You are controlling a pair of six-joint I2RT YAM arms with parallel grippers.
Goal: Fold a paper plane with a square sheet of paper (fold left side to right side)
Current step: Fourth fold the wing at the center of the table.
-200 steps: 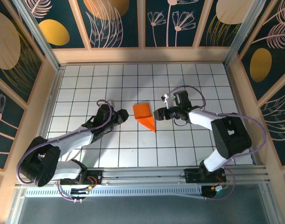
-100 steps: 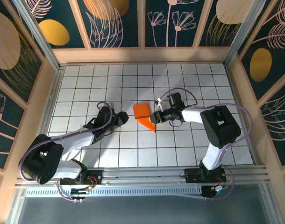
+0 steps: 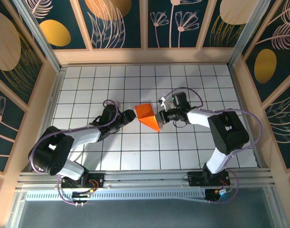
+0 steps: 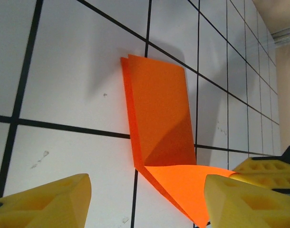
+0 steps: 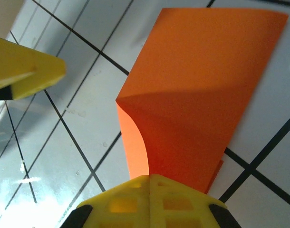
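The square sheet of paper (image 3: 147, 115) is bright orange and folded into a pointed wedge at the middle of the gridded table. My right gripper (image 3: 159, 117) is shut on the wedge's right edge. In the right wrist view the paper (image 5: 202, 95) curves up from the table into the closed right gripper (image 5: 149, 178). My left gripper (image 3: 127, 119) sits just left of the wedge and is open. In the left wrist view the paper (image 4: 159, 118) lies ahead of the left gripper (image 4: 147, 190), its lifted flap reaching toward the right finger, apart from both.
The white gridded table (image 3: 88, 90) is boxed in by wooden walls (image 3: 145, 56) at the back and both sides. A metal rail (image 3: 145, 179) runs along the near edge by the arm bases.
My right gripper has closed on the paper's right edge. The left gripper has slid closer to the wedge and opened a little wider.
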